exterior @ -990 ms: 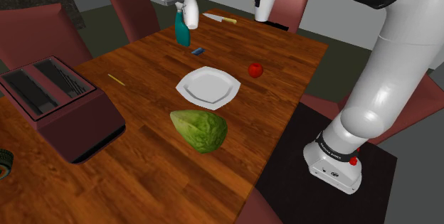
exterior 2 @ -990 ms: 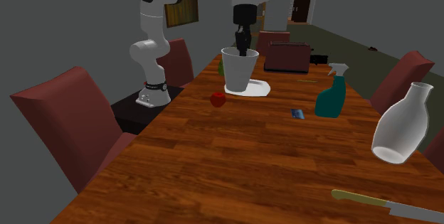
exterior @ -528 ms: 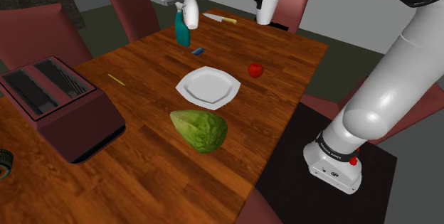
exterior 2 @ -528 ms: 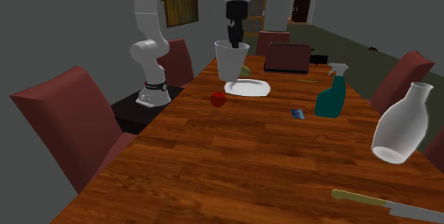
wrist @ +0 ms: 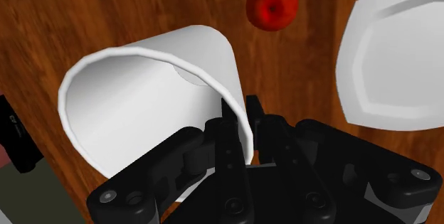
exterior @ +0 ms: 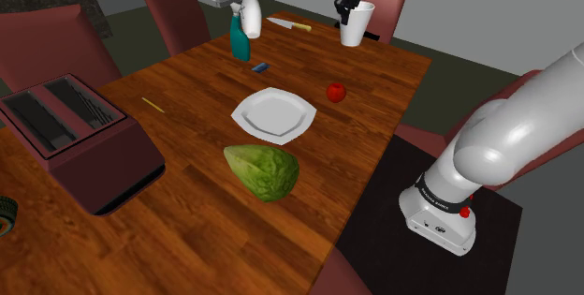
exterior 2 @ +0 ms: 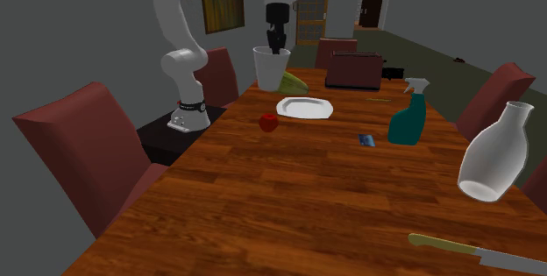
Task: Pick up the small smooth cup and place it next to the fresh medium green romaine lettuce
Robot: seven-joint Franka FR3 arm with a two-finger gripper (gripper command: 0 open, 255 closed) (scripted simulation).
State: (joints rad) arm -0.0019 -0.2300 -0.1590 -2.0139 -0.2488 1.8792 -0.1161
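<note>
Cup (exterior: 356,23), white and plain, hangs from gripper (exterior: 348,7) at the far end of table (exterior: 187,237). The base looks clear of the wood. In the wrist view one finger is inside the rim and one outside, clenched on a single wall of the cup. The cup hangs off to one side of the fingers, mouth toward the camera.

Lettuce (exterior: 263,171) lies on its side well apart from the cup, toward the near end of the table. Plate (exterior: 272,114) sits just beyond the lettuce. Red fruit (exterior: 336,92) lies between plate and cup, close to the likely path.

Risks, as judged:
- The grip is thin. A rim pinch on a smooth wall could slip or let the cup swing if the arm moves fast or stops hard.
- A low carry could clip the fruit and send it rolling off the edge.
- The cup could land on the plate rim instead of bare wood and tip on release.
- A descent too close could nudge the lettuce, which is rounded and may roll.
</note>
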